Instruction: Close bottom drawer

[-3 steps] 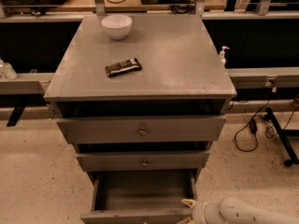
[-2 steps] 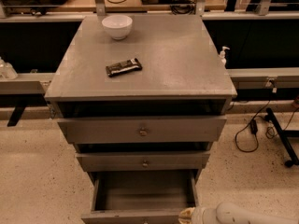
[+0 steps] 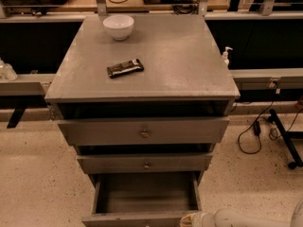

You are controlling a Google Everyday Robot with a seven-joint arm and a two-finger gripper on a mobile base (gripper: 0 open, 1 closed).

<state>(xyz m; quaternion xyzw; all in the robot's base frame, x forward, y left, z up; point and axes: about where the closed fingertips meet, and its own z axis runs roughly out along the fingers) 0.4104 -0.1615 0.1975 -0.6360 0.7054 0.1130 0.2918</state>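
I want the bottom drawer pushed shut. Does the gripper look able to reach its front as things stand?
Probably yes. The gripper sits at the picture's lower edge, beside the right end of the front of the open bottom drawer, and nothing stands between them. Whether they touch, I cannot tell.

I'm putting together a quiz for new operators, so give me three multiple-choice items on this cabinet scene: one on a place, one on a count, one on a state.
1. Where is the white bowl?
A) on the floor
B) on the grey cabinet, rear left of its top
C) on the side rail

2. How many drawer fronts does the cabinet show?
A) two
B) three
C) five

3. What state is the bottom drawer in?
A) pulled out, inside showing
B) fully shut
C) taken off the cabinet

Key:
1 B: the bowl sits on the top, behind the dark snack bar.
2 B: three fronts are stacked.
3 A: its inside is visible, and the gripper is at the right end of its front edge.
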